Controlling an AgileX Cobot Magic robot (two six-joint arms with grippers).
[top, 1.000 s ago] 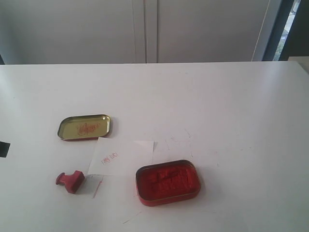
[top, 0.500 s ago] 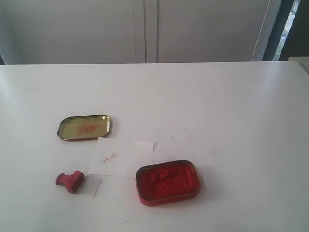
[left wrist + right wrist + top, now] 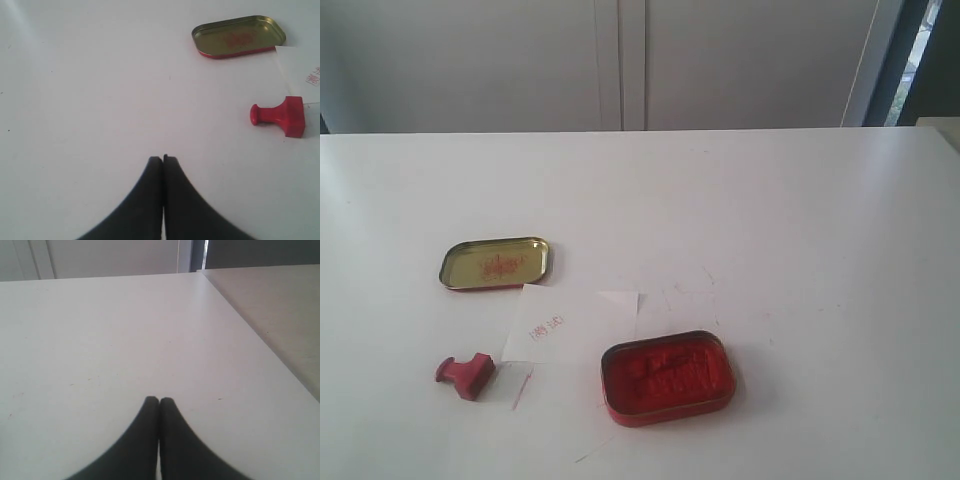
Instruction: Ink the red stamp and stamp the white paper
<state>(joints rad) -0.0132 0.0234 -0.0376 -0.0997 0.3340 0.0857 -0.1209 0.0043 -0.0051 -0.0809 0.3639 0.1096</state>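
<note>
Red stamp lies tipped on its side toward the left edge of the tabletop, knob pointing at that edge, base just beside the white paper. Left claw, pressed together and empty, looks the nearer one, stamp well apart from it; right claw, also together, has no stamp in its view

Bench: white, matte, fills most of ext. view. Faint reddish scuffs near centre. Behind it: pale grey panelled wall, flat, w/ narrow vertical strip btwn two panels. Far right: dark upright frame, then sliver of window w/ bright daylight + bit of green. Light soft, even; shadows weak. Right wrist view: bench edge runs diagonally, beige surface beside it; level or lower, can't tell.
</note>
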